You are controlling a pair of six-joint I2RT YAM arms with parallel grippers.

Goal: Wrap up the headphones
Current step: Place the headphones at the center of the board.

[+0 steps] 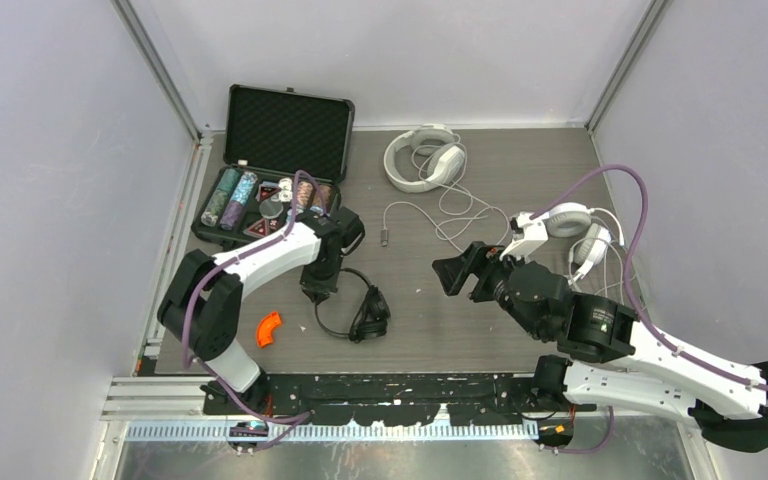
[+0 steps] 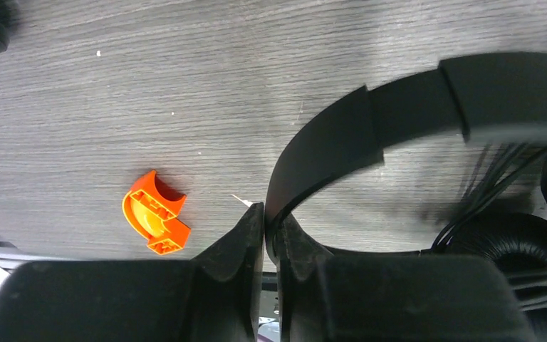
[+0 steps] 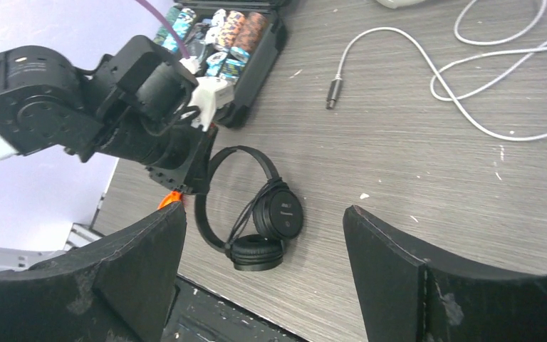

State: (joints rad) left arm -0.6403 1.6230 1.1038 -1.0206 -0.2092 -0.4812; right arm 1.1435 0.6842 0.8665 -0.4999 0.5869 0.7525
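Left fingers (image 2: 242, 246) clamped on headband of black headset (image 1: 362, 312), lying front-left on desk (image 1: 430, 330). Right fingers (image 3: 139, 274) wide apart above desk centre. Rear white headset (image 1: 426, 156) and right white headset (image 1: 572, 228) lie with cords loose.

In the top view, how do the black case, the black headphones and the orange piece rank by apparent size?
Largest: black case.
Then: black headphones.
Smallest: orange piece.
All lie on the table, so nearness hardly distorts this.

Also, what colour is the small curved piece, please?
The piece is orange, clearest in the left wrist view.
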